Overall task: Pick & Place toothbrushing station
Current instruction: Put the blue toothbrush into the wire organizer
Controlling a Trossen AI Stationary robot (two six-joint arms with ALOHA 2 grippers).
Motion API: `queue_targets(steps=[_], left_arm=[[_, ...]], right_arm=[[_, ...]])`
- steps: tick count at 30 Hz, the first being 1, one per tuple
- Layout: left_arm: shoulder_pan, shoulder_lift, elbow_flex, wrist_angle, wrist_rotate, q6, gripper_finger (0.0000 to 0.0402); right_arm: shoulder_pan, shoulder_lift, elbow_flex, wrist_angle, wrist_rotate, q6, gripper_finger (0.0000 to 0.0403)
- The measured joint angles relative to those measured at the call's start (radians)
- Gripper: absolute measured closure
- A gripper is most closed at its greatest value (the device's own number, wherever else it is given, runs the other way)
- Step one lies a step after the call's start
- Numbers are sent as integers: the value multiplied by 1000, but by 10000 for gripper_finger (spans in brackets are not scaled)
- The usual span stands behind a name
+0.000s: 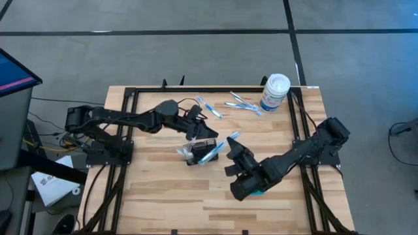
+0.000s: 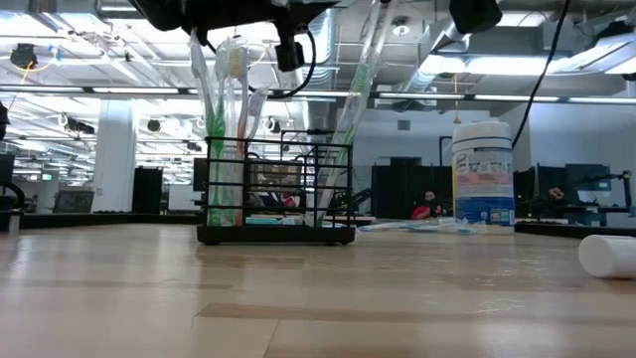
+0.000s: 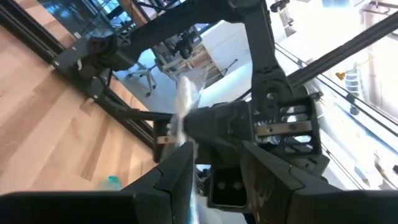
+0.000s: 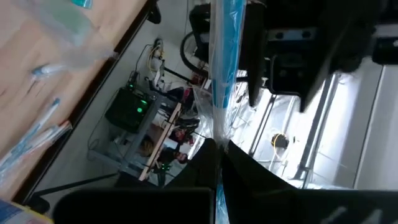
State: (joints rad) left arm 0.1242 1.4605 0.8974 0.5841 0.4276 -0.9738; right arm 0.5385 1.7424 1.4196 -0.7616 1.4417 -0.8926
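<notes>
While the black wire-mesh toothbrushing station stands upright near the middle of the wooden table, both grippers are seen close around it. In the low view the holder is shown resting flat on the boards, with several wrapped toothbrushes standing in its compartments and leaning above its rim. The left gripper is placed just over the holder's far side; in its wrist view a clear-wrapped brush is seen between the dark fingers, which are set narrowly about it. The right gripper is placed just beside the holder on the other side, and a blue wrapped toothbrush is pinched between its closed fingers, reaching towards the holder. More wrapped toothbrushes are scattered near the table's far edge, beside a white round canister. A white cylinder lies at the low view's right edge.
</notes>
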Motion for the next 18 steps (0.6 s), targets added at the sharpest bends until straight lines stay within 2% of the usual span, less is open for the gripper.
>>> queue_targets(steps=[10,18], left_arm=[[-2,0,0,-7,24,0,275],[-18,18,-1,-18,38,-6,275]], right_arm=[[32,-11,0,115,18,-84,403],[22,-11,0,120,19,-88,403]])
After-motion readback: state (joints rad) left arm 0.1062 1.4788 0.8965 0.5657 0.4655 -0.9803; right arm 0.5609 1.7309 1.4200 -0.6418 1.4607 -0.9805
